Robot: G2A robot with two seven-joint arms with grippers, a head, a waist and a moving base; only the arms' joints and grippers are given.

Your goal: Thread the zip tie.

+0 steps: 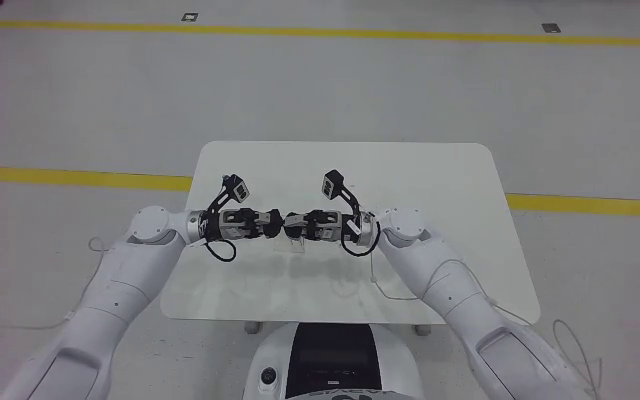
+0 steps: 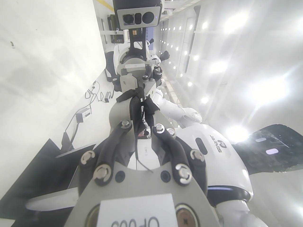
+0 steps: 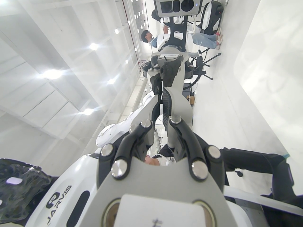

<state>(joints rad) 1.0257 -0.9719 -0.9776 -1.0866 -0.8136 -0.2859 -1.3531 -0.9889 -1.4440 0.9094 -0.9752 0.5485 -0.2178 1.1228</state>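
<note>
Facing each other tip to tip, the left gripper (image 1: 276, 225) and the right gripper (image 1: 300, 222) meet above the white worktop (image 1: 420, 180), left of its middle and about halfway from front to back. They are lifted off it on one line running across from side to side.

In the left wrist view a thin dark strip, probably the zip tie (image 2: 136, 147), runs between the left gripper's jaws. Its long axis lies along the gripper's own line, from the tips back towards the wrist, with the loose end curling off near the palm. Those jaws are drawn narrow around it. Whether the tie's head sits at the tips is hidden by dark padding there.

The right gripper's jaws are also narrow, with the ribbed pad of one almost against the other. What they pinch, if anything, is too slight to make out.

The coming move seems to hinge on alignment. The tie points straight from the left jaws at the right ones, both arms equally near, so feeding it through would call for a small push along that shared line. A slight sideways tilt could miss the opening.
</note>
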